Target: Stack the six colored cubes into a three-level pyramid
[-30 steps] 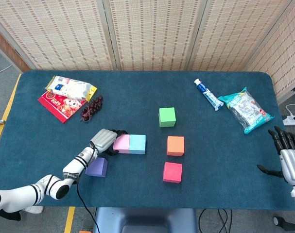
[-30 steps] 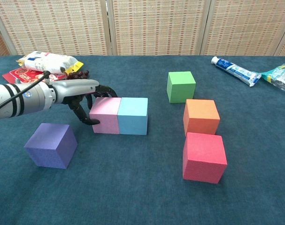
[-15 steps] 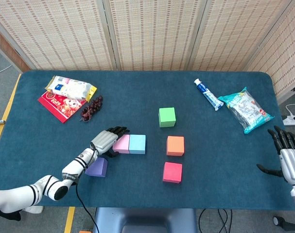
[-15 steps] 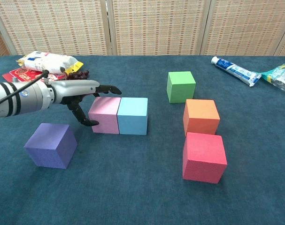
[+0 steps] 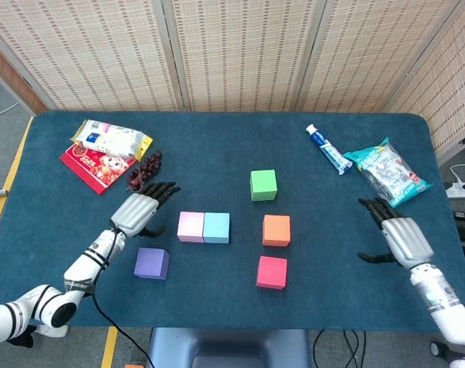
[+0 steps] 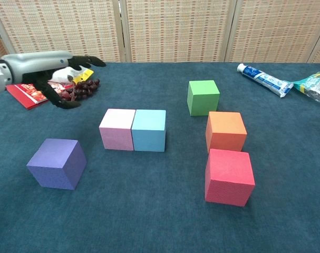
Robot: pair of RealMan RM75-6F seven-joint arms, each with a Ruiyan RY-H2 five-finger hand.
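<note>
We count six foam cubes on the dark blue table, none stacked: the pink cube touches the light blue cube. Around that pair sit the purple cube, green cube, orange cube and red cube. Our left hand and right hand hover released, fingers spread, grasping nothing.

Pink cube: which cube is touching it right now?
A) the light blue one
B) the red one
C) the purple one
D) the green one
A. The pink cube sits flush against the light blue cube, side by side, while every other cube stands apart from it.
</note>
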